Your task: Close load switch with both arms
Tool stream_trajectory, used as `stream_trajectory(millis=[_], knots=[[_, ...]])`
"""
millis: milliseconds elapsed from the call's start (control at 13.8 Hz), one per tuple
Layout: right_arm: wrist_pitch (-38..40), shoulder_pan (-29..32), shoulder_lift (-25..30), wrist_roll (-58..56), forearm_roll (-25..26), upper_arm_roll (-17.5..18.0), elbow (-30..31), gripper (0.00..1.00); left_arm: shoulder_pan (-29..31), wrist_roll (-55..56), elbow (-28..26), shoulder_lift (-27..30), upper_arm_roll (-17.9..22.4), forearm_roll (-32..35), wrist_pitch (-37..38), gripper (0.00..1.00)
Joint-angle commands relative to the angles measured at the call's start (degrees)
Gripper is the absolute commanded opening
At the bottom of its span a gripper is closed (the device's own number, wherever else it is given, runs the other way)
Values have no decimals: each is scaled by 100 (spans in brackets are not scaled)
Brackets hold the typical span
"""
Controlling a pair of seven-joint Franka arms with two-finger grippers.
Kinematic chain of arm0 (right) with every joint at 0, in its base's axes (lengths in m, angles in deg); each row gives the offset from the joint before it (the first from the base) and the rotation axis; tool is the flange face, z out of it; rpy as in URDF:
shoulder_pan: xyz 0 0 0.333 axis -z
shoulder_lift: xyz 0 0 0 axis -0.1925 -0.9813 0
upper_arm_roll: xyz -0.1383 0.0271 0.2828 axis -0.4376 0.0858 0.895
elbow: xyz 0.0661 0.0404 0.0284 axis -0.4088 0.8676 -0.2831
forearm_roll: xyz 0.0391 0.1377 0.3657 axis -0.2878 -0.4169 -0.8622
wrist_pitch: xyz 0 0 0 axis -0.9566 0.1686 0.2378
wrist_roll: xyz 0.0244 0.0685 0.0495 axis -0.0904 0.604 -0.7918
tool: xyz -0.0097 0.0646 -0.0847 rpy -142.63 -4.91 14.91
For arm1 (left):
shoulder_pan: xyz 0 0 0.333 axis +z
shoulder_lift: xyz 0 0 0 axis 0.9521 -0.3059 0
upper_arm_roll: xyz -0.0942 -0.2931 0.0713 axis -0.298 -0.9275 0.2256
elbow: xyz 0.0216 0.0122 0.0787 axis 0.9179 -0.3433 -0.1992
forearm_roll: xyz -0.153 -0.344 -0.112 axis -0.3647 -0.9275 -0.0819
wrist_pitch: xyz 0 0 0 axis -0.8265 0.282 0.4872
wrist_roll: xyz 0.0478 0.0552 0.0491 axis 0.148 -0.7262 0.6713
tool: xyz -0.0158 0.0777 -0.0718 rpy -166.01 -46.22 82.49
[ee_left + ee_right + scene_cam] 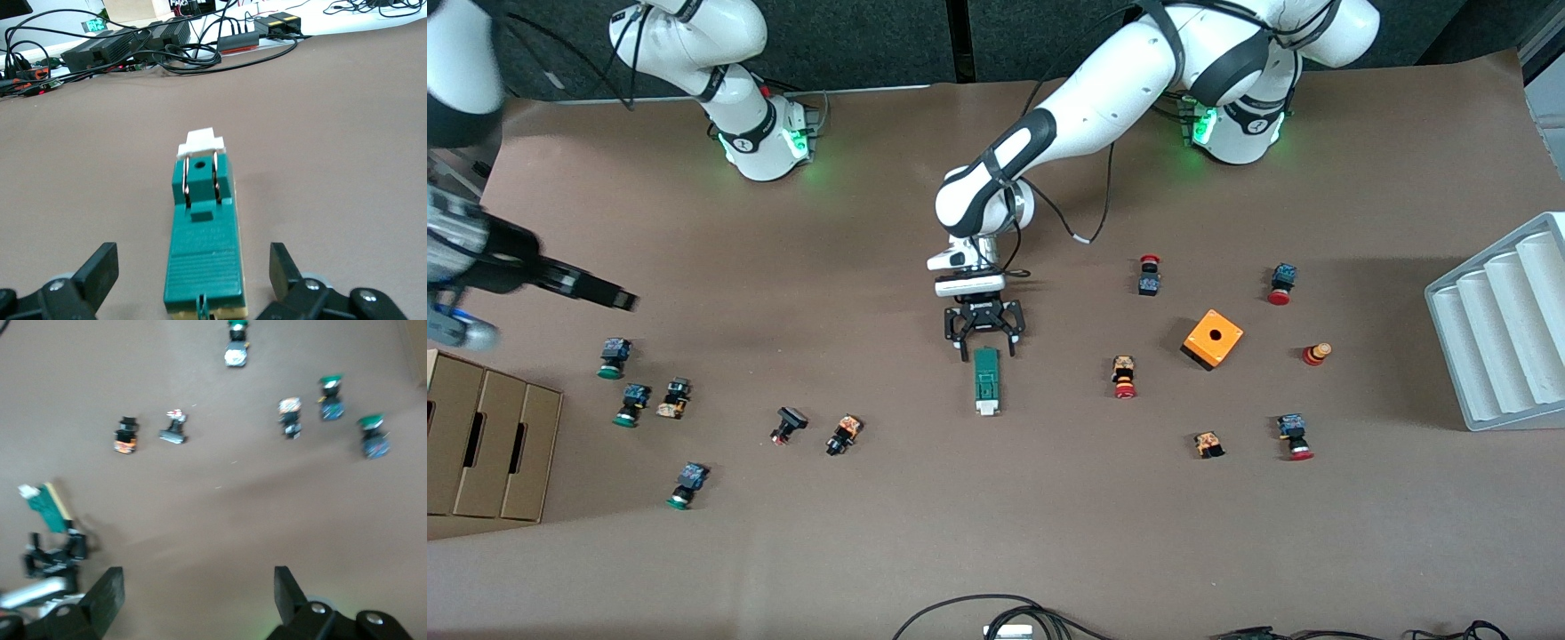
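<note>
At the middle of the table (pixel 996 533) lies the load switch (pixel 986 380), a narrow dark-green block with a white lever at its camera-near end; the left gripper (pixel 985 336) stands wide open at its other end, holding nothing; the right gripper (pixel 596 292) hangs open and empty over the right arm's end of the table

The load switch (pixel 203 250) looks like matt green plastic with a ribbed end, a white plastic lever and two thin shiny metal wires. The table (pixel 996 533) has a matt brown, paper-like cover. The cardboard boxes (pixel 489 440) look plain and dull.
</note>
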Motion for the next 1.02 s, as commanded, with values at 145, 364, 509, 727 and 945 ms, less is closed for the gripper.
stream_trajectory(millis=[145,364,509,727,945], knots=[[-476,306,475,-1843,641,-46,564,100,57,-349,-111,388,-91,-314,-105,100],[-582,271,413,-1906,791,-46,459,100,162,-724,-111,757,-162,-646,-385,100],[-626,236,282,-1854,800,-29,327,100,188,-1374,-85,1064,-170,-1260,-395,100],[-574,289,264,-1871,800,-46,213,100,223,-2227,11,1556,-249,-2043,-412,100],[-600,280,255,-1897,800,-46,195,100,478,-3167,64,2084,-434,-2869,-412,100]])
